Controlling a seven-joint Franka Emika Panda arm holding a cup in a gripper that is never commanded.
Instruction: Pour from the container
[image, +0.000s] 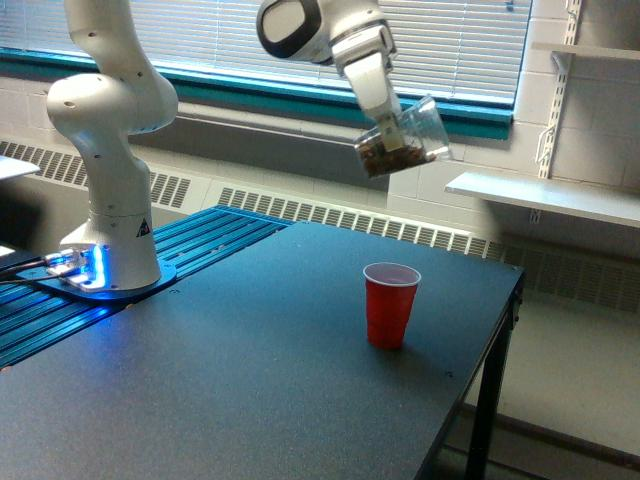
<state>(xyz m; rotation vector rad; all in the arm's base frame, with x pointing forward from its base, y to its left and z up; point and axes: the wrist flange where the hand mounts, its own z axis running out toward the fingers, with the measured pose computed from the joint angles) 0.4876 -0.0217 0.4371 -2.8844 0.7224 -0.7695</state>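
Hanging tilted in the air, the container sits high above the far part of the tabletop, its mouth turned toward the exterior view's right and slightly upward, its base lower and toward the left. Brown granular bits lie heaped in its lower side and show through the clear wall. The tool pinches the container by its wall, at the end of a white arm that reaches in from the top of the picture.

Below the container and well apart from it, a red cup stands upright on the tabletop, near the right edge and toward the far right corner. Its inside is white; whether anything lies in it cannot be told. Nothing stands between the container and the red cup.

The tabletop is dark and matte, with a black leg under its right edge. At its left edge the robot's white base rises from a blue ribbed platform, with a blue light glowing at its foot.

Behind, a window with closed blinds runs above a teal sill. A long radiator grille lines the white block wall, and white shelves on brackets hang at the exterior view's right.
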